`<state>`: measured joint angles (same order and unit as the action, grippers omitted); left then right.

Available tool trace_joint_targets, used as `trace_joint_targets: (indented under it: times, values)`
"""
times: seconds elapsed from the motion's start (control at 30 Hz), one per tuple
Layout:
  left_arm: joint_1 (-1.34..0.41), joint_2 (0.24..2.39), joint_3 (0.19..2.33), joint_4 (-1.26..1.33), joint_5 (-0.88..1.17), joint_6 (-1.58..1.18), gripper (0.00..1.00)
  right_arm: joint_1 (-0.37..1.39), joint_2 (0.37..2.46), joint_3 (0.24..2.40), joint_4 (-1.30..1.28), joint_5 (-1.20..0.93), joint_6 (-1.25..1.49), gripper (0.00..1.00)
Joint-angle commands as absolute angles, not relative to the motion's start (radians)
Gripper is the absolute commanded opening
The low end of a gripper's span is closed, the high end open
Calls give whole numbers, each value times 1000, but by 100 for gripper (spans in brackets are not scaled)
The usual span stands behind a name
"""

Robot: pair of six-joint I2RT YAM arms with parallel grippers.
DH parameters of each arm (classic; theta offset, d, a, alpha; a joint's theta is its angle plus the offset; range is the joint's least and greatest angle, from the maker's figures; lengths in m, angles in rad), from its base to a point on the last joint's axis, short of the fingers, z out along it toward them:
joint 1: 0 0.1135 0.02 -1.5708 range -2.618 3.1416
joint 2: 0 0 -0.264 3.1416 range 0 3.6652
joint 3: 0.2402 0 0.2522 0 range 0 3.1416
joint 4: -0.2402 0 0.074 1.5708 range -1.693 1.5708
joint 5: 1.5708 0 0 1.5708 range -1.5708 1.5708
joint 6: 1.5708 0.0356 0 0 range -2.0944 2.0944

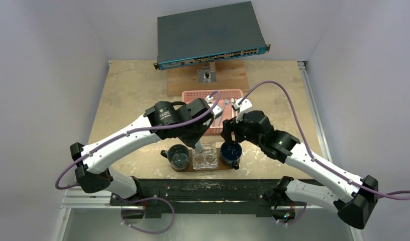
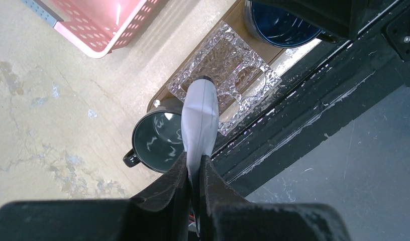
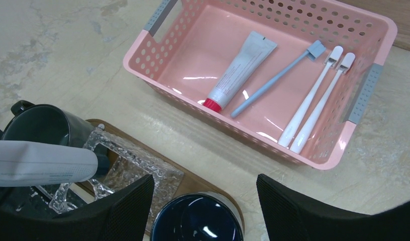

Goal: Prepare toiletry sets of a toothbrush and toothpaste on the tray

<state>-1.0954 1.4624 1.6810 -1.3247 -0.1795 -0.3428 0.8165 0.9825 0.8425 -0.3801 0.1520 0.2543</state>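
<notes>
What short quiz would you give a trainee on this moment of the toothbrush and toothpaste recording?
1. True or false: the left tool is shut on a white toothpaste tube.
2. How many toothbrushes lie in the pink basket?
3. The right tool is: A open; B shut on the tube; C shut on a toothbrush.
Key: 1 true; 2 three; 3 A.

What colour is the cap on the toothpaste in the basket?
The cap is red; the right wrist view shows it best.
</notes>
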Motion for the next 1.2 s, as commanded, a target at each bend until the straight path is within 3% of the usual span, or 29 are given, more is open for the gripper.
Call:
trace_joint_targets:
  times: [0.0,1.17]
  values:
    - [-1101,1459,1678,-1276,-193,-319,0,810,959,834,-349,138,261,77]
    - [-1101,1524,1611,-1223,-213,-317,0,810,952,804,-337,115,273,78]
